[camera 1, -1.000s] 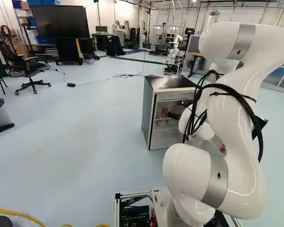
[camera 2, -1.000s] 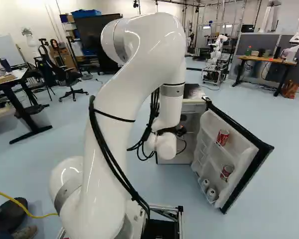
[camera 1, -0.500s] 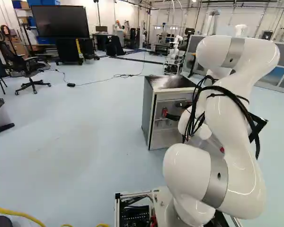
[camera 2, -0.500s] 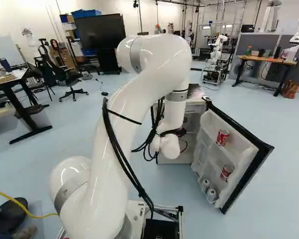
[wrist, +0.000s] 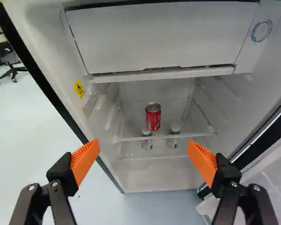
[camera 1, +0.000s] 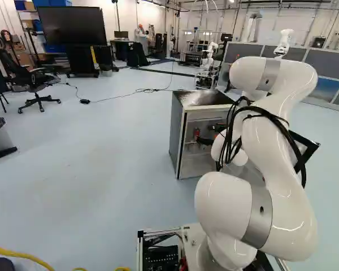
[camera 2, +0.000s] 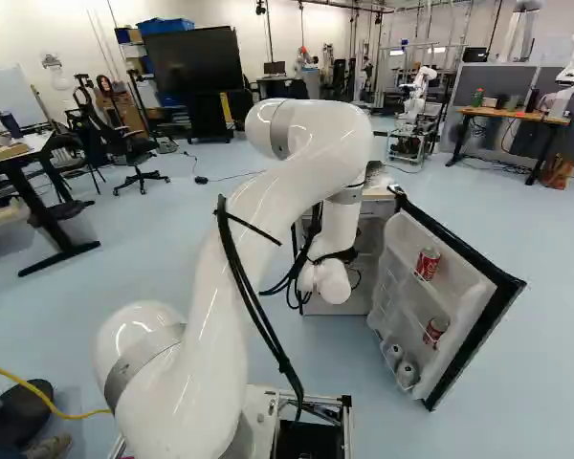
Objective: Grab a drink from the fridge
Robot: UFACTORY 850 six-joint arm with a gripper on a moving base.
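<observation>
Arm [camera 2: 325,129] has lowered toward the open fridge [camera 1: 178,135]; claw [wrist: 144,144] stands wide, facing the red can [wrist: 153,118]; forward approach appears ready

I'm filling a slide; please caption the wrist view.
Open jaws face a red can on the fridge's glass shelf, with two bottles below.

I count three red metal cans [wrist: 153,121], two pale grey rounded containers [camera 2: 407,374], two green-labelled, white-capped bottles [wrist: 173,137].
</observation>
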